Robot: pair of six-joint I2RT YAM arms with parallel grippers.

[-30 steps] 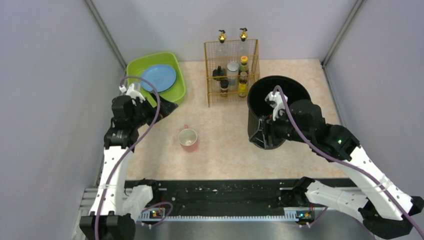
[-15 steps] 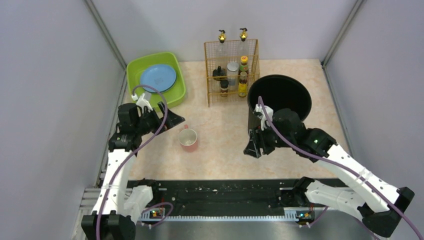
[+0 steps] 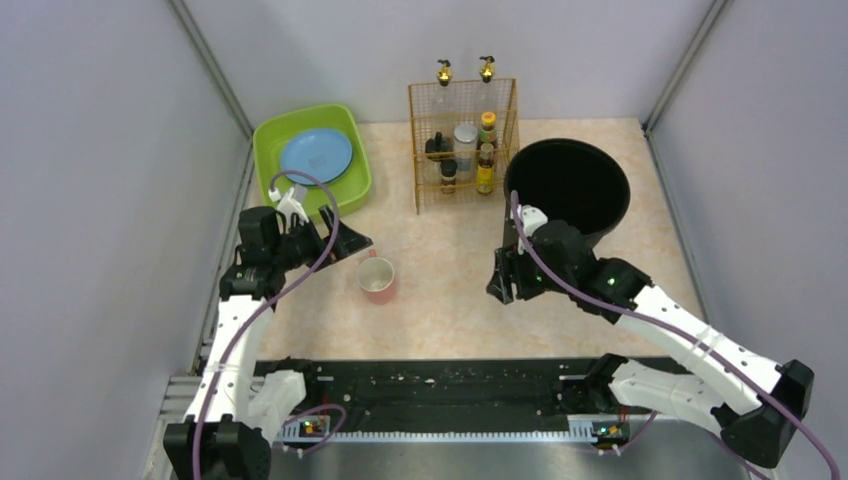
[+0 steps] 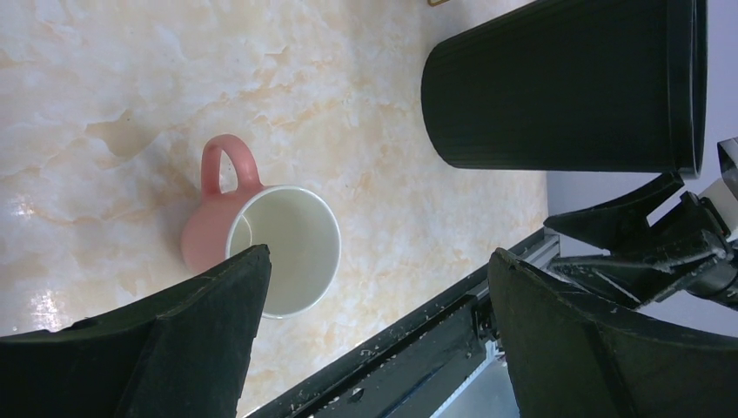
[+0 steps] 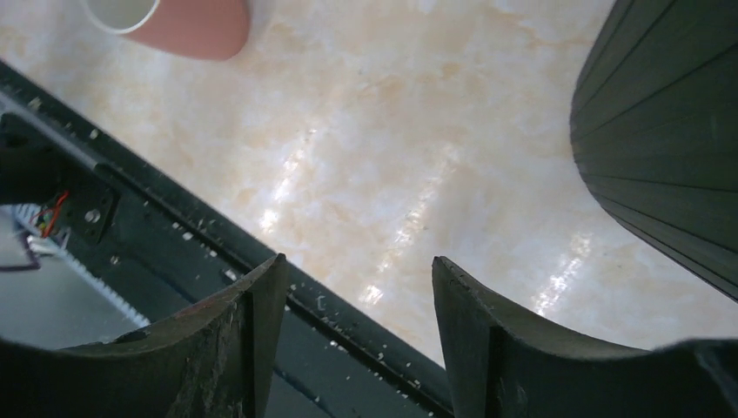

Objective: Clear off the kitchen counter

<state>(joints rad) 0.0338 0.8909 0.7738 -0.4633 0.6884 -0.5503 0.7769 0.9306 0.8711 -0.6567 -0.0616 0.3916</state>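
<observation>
The kitchen counter (image 3: 450,300) is pale beige marble. A pink mug (image 3: 377,279) with a white inside stands upright on it, left of centre; it also shows in the left wrist view (image 4: 278,244) and at the top edge of the right wrist view (image 5: 187,22). My left gripper (image 3: 345,243) is open and empty, just up and left of the mug. My right gripper (image 3: 505,280) is open and empty, well above the counter in front of the black bin (image 3: 568,190).
A green tub (image 3: 355,185) holding a blue plate (image 3: 316,155) sits at the back left. A wire rack (image 3: 462,140) of bottles stands at the back centre. A black rail (image 3: 440,385) runs along the near edge.
My right gripper came off the black bin and moved left and toward the near edge; the bin now stands a bit farther back and right. My left gripper moved right, toward the mug.
</observation>
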